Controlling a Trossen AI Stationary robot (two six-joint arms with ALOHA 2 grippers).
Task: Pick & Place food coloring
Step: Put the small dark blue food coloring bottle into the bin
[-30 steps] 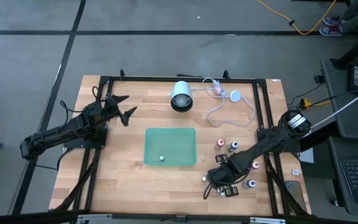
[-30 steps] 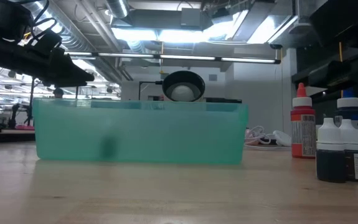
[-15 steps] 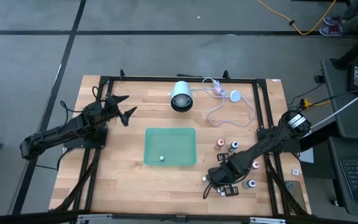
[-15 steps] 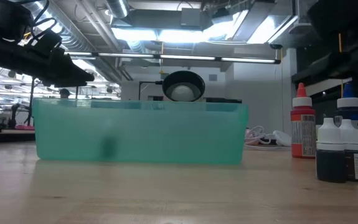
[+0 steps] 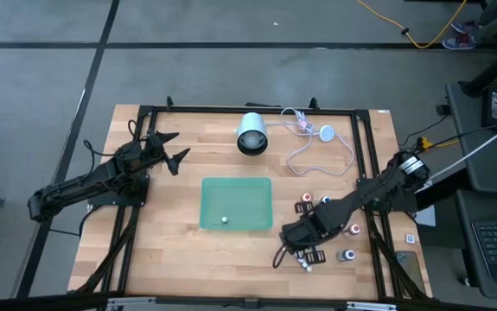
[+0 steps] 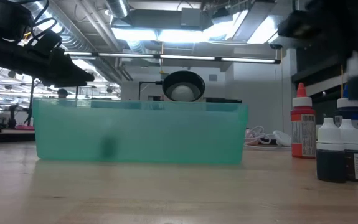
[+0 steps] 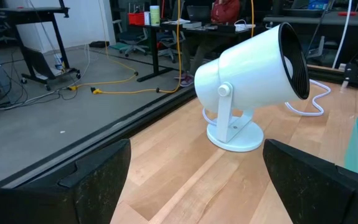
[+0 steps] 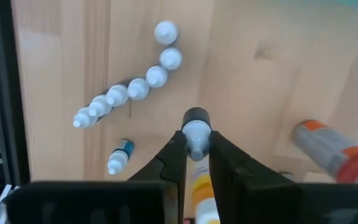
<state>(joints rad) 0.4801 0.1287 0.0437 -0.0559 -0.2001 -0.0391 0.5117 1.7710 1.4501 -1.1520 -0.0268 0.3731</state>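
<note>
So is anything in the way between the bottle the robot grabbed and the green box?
Nothing visible is. The right gripper is shut on a bottle, and only bare table lies between it and the green box.

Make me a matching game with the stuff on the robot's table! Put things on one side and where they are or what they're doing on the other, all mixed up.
Things:
1. green tub
2. white lamp
3. right gripper
4. left gripper

Places or states:
A. open, in the air at the table's left edge
B. shut on a small white-capped bottle
C. in the middle of the table
D. at the far edge, beside a white cable

Pairs: 1-C, 2-D, 3-B, 4-A
</note>
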